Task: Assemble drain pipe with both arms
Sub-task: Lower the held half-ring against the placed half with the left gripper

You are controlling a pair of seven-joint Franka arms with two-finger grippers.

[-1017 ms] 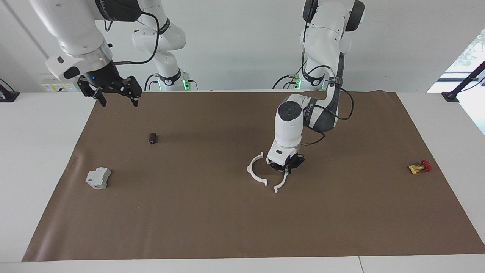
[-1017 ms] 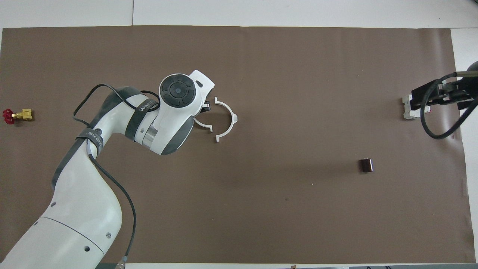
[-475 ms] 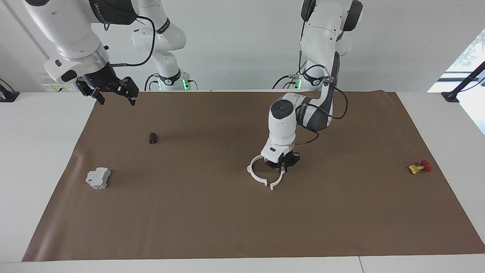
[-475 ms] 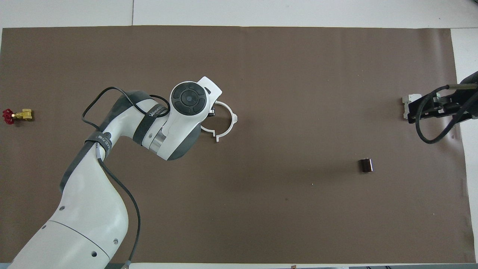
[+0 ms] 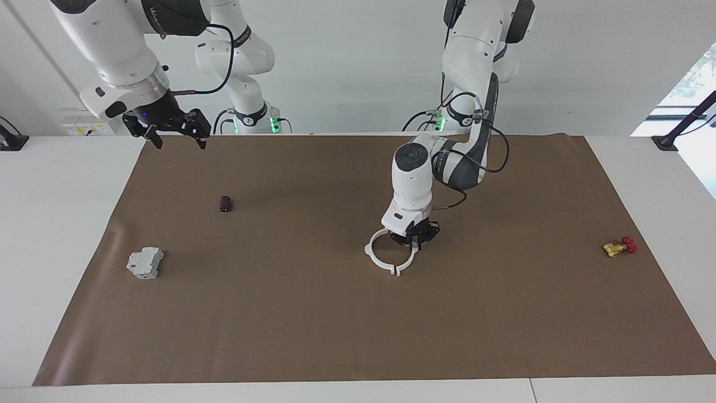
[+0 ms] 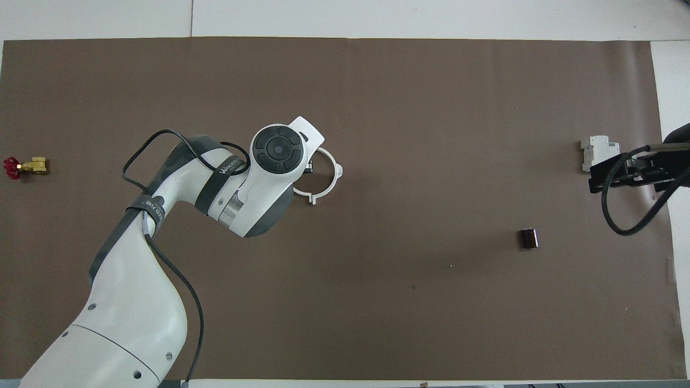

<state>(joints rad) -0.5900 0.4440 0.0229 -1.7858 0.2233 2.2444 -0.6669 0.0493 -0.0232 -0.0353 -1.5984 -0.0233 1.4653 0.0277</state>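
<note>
The drain pipe's two white half-rings lie end to end on the brown mat (image 5: 279, 313) and form a near-closed ring. One half (image 5: 370, 253) lies free on the mat and shows in the overhead view (image 6: 335, 175). My left gripper (image 5: 414, 239) is down at the mat, shut on the other half (image 5: 410, 262). In the overhead view my left wrist hides most of that half, and only a short arc (image 6: 302, 192) shows. My right gripper (image 5: 178, 141) is open and empty, up in the air over the mat's edge at the right arm's end (image 6: 614, 173).
A grey blocky part (image 5: 145, 263) (image 6: 595, 152) and a small dark cylinder (image 5: 225, 204) (image 6: 529, 238) lie toward the right arm's end. A red and brass valve (image 5: 618, 246) (image 6: 21, 166) lies toward the left arm's end.
My left gripper slid its half-ring toward the free half, and the gap between their ends closed. My right gripper drifted back toward the robots, uncovering the grey part in the overhead view.
</note>
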